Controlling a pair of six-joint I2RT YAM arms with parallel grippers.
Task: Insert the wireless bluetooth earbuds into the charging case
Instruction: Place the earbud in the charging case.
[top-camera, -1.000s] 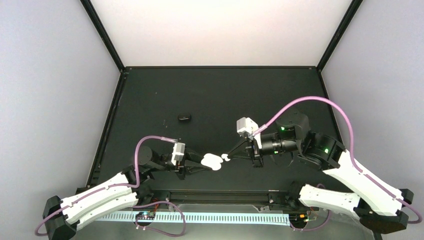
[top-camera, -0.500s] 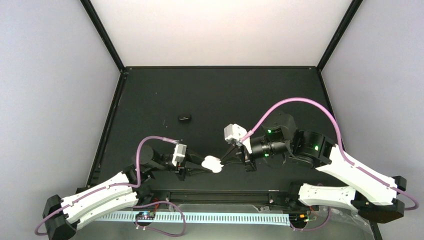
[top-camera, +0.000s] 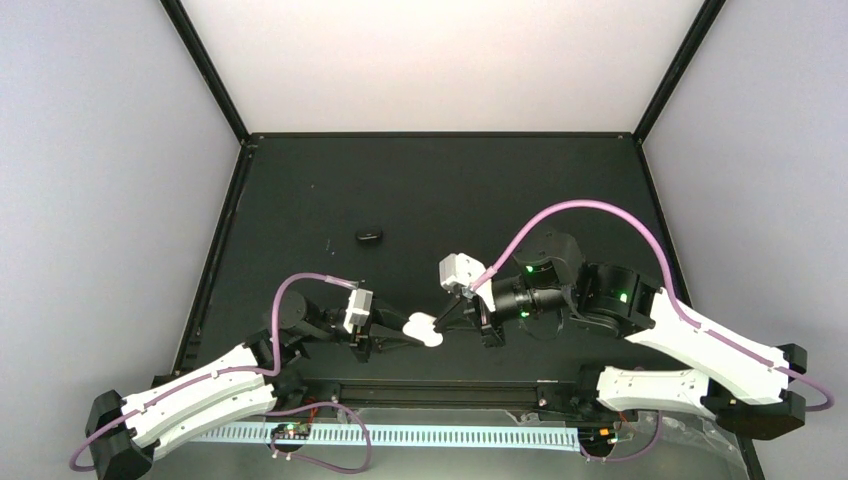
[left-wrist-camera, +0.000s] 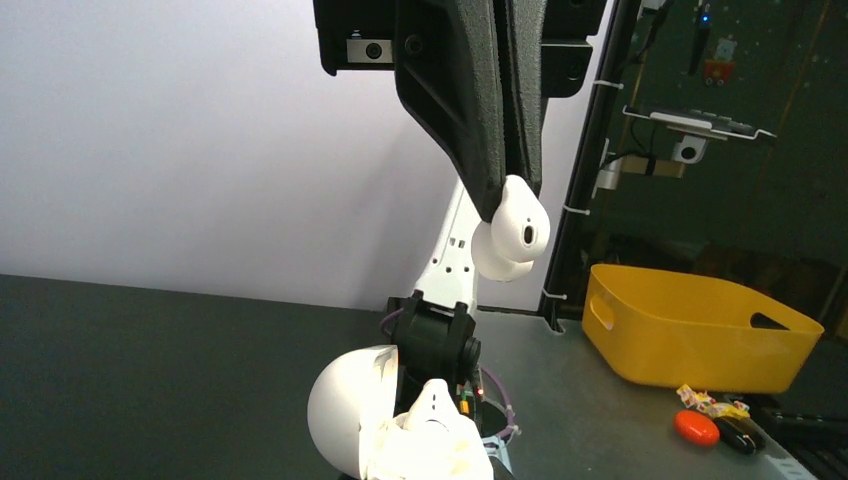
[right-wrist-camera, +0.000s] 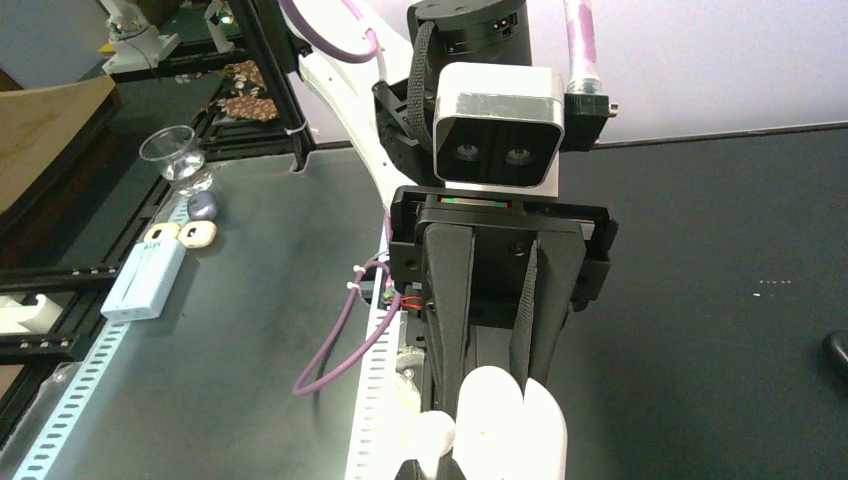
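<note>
Black counter (top-camera: 450, 180) and pale walls (top-camera: 440, 60) frame the scene, with two robot arms meeting close to the counter's near edge. A white charging case (top-camera: 424, 329), its lid open, is gripped by the left jaws, which are closed tight on it. A glossy white earbud (left-wrist-camera: 520, 228) is pinched at the very tips of the right jaws, closed on it, and is held just beside the case's open mouth. Whether bud and case touch cannot be told. A second white shape (left-wrist-camera: 435, 400) is seen inside the case, too washed out to be identified. A small black oval object (top-camera: 369, 236) lies alone farther back on the counter, well apart from both arms. Purple cables (top-camera: 585, 204) are looped over each arm. Off to one side a yellow bin (left-wrist-camera: 700, 335) is seen on a grey surface. A light-blue box (right-wrist-camera: 145, 280) and a clear cup (right-wrist-camera: 168, 150) are seen on the other side. Any lettering on these is too small to be read.
</note>
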